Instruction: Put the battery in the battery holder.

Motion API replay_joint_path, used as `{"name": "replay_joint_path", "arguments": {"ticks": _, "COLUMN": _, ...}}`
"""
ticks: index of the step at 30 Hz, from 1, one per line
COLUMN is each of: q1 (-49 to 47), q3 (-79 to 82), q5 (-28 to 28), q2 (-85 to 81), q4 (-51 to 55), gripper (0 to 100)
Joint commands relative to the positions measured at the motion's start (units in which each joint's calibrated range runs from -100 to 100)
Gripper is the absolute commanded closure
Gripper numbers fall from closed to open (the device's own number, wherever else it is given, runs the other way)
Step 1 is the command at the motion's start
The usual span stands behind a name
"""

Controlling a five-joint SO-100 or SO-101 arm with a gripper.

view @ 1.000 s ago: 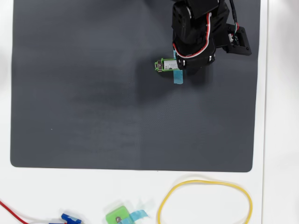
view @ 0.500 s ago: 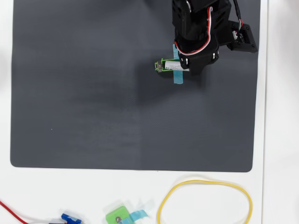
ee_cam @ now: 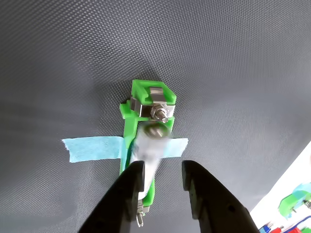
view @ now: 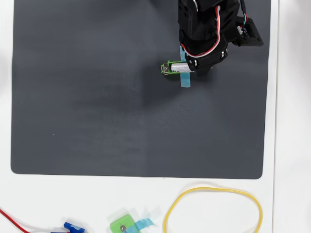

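on the dark grey woven mat (ee_cam: 233,58), the black two-finger gripper (ee_cam: 163,175) stands with its left finger over the blurred silver-white cylindrical battery (ee_cam: 149,145), which lies along the bright-green plastic battery holder (ee_cam: 146,99) taped down with light-blue tape (ee_cam: 90,148); whether it is fully seated is unclear.

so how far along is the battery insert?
Done: the battery is over the green battery holder, aligned lengthwise. In hand: nothing, the gripper's left finger is over it. Left: confirm it is seated flat (blurred), then back off.
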Motion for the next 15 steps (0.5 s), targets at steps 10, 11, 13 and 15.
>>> {"name": "replay_joint_path", "arguments": {"ticks": 10, "q1": 4.05, "q3": -3.40, "q5": 2.32, "q2": -1.60, "q4": 0.59, "gripper": 94}}
{"name": "replay_joint_path", "arguments": {"ticks": 11, "q1": 3.95, "q3": -3.40, "q5": 2.32, "q2": -1.60, "q4": 0.59, "gripper": 94}}
{"name": "replay_joint_path", "arguments": {"ticks": 13, "q1": 3.64, "q3": -3.49, "q5": 2.32, "q2": -1.60, "q4": 0.50, "gripper": 95}}
{"name": "replay_joint_path", "arguments": {"ticks": 15, "q1": 3.22, "q3": -3.49, "q5": 2.27, "q2": -1.60, "q4": 0.24, "gripper": 100}}
